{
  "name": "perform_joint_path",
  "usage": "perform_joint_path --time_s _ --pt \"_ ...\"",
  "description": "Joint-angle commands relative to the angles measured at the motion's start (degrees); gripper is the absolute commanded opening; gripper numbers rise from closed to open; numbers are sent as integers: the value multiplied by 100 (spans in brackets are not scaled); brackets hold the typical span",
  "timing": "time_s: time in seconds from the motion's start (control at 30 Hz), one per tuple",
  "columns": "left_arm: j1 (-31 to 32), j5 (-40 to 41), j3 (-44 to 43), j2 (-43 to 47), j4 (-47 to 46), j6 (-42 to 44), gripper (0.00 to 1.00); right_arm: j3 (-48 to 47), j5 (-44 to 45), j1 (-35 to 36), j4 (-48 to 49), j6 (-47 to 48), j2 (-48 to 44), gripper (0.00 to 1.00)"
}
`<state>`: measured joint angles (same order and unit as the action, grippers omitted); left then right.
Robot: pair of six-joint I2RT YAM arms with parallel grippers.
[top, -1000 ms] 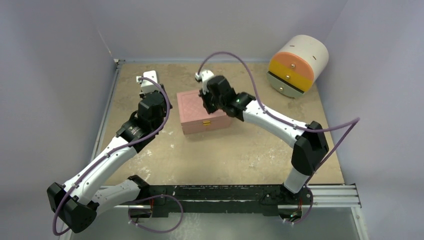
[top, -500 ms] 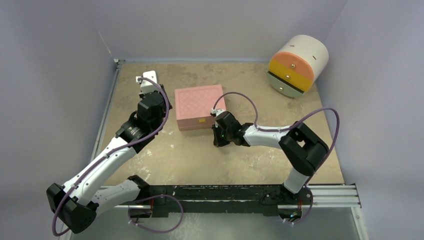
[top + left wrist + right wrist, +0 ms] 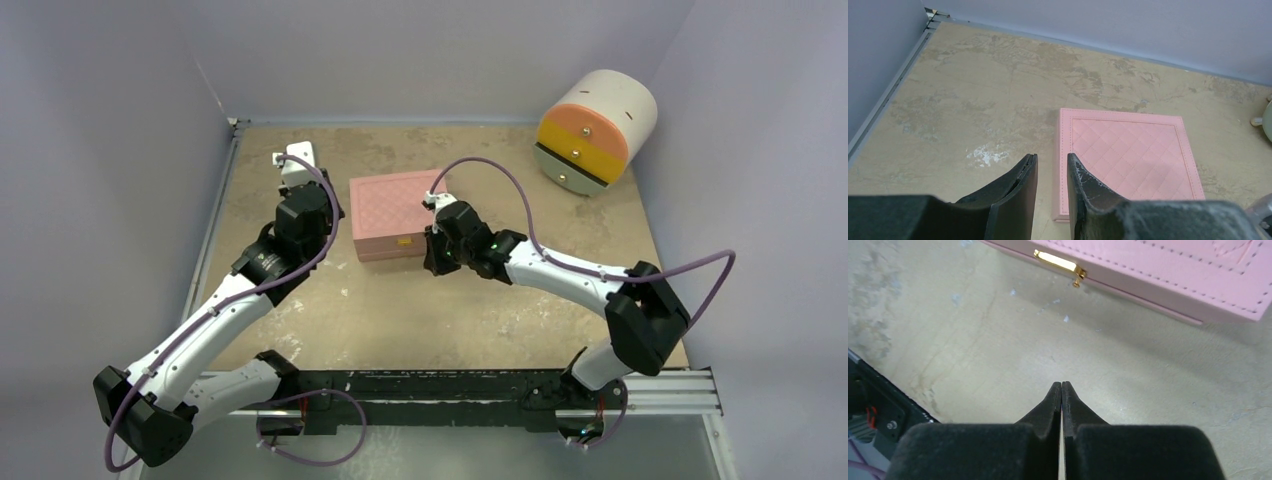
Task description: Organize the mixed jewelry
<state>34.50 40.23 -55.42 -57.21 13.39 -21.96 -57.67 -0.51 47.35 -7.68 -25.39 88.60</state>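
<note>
No gold jewelry shows in any view. The pink quilted box (image 3: 398,205) lies shut on the table, its gold clasp (image 3: 405,241) facing the near side. The box also shows in the left wrist view (image 3: 1128,155) and the right wrist view (image 3: 1168,270). My right gripper (image 3: 437,260) is shut and empty, low over the table just in front of the box's right front corner; its tips (image 3: 1062,385) meet to the near side of the clasp (image 3: 1058,262). My left gripper (image 3: 298,172) hovers left of the box, jaws a little apart (image 3: 1052,161) and empty.
A white cylindrical organiser (image 3: 598,128) with orange and yellow drawers lies at the far right corner. Grey walls close off the left, far and right sides. A metal rail (image 3: 660,385) runs along the near edge.
My right gripper came off the box lid, dropped to the table in front of the box, then edged back toward its right front corner. The box now sits slightly farther back-left. Left arm unmoved.
</note>
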Motion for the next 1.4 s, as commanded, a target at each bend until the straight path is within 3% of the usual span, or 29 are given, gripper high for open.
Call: perform_joint_path --time_s 0.0,0.37,0.5,0.67,0.77,0.93,1.17,1.37 --pt "-40 -57 -130 33 -126 -98 27 -344 275 15 -129 187 -381 0" --pt "-40 -17 -128 17 -124 -100 27 -1398 868 11 -190 611 -186 3" --pt "-40 -15 -126 3 -126 -152 30 -1597 1499 6 -194 840 -270 20" --pt "-40 -129 -150 -45 -94 -271 45 -1551 2325 -193 -114 1162 -558 54" --pt "-40 -138 -184 -87 -58 -299 61 -1421 2053 -712 -97 1165 -811 65" --pt "-40 -76 -218 -134 5 -296 68 -1107 1787 -1619 -252 815 -1214 84" --pt "-159 67 -486 -476 364 -222 72 -257 693 -2958 -358 105 -1915 93" --pt "-816 -615 -688 -802 506 -414 73 337 265 -3618 -625 -73 -2473 94"
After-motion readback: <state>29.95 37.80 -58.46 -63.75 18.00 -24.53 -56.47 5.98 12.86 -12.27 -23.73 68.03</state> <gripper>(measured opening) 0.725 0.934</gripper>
